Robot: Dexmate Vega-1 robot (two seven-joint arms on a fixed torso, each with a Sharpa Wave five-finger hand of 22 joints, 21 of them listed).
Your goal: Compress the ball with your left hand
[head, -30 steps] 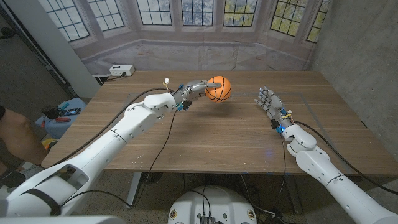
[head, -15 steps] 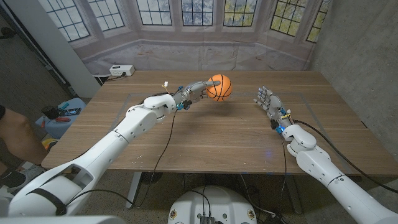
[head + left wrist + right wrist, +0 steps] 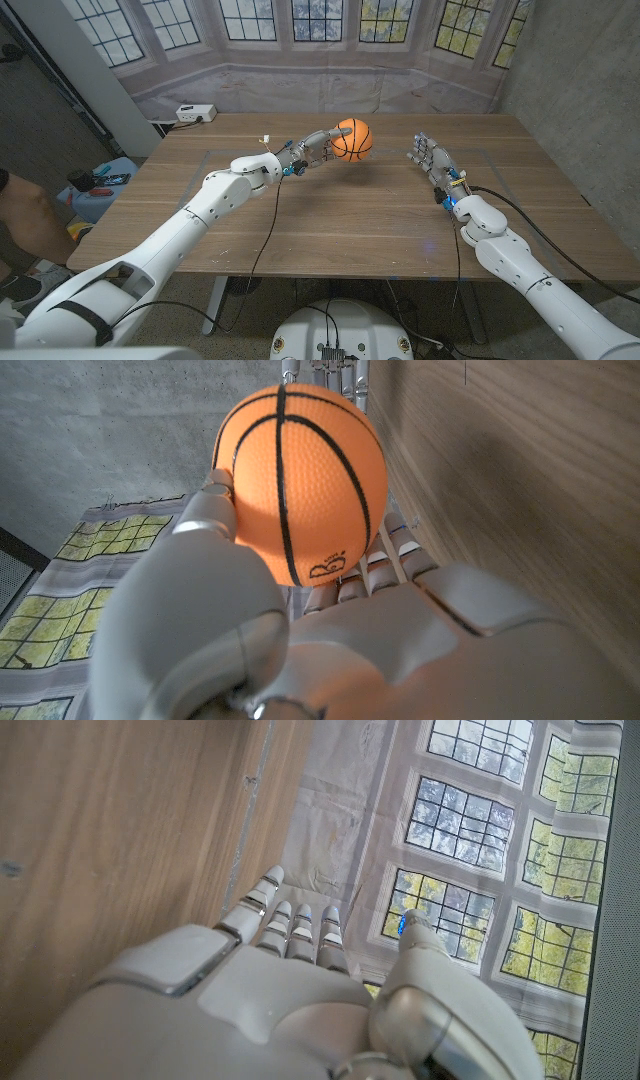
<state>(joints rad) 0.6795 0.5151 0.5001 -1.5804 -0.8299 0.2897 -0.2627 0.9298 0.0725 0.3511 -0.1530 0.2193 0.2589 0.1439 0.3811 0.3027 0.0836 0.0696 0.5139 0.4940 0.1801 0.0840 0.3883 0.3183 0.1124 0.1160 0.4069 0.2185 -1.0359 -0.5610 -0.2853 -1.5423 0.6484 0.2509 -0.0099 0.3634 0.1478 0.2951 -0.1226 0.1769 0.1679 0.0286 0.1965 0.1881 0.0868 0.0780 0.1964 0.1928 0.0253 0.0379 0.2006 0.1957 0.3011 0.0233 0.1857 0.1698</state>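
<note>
- Gripping the orange ball [image 3: 351, 139] is the left hand [image 3: 314, 147], out over the far middle of the wooden surface [image 3: 330, 220], with the ball up in the air and its shadow on the boards just beneath
- Up close in the left wrist view, the ball [image 3: 298, 478] sits between the thumb on one side and the fingers [image 3: 385, 555] on the other, black seams and a small printed logo facing the camera
- Over on the right, the right hand [image 3: 432, 160] stands near the surface's right part with fingers apart and straight, holding nothing, well apart from the ball
- From the right wrist view that hand [image 3: 290, 980] shows its palm, fingers reaching along the wood grain toward the window backdrop
- Looking at the surface itself: brown planks, long grain running side to side, black cables [image 3: 268, 215] trailing across it from the left arm and another along the right arm
- At the far left corner lies a white power strip [image 3: 195, 113]
- Behind the surface hangs a printed backdrop [image 3: 330, 40] of leaded bay windows with greenery beyond; a grey concrete wall [image 3: 575, 80] closes the right side
- Off the left edge, a blue bin [image 3: 100, 185] with bits in it stands on the floor, and part of a person [image 3: 25, 215] shows at the picture's border
</note>
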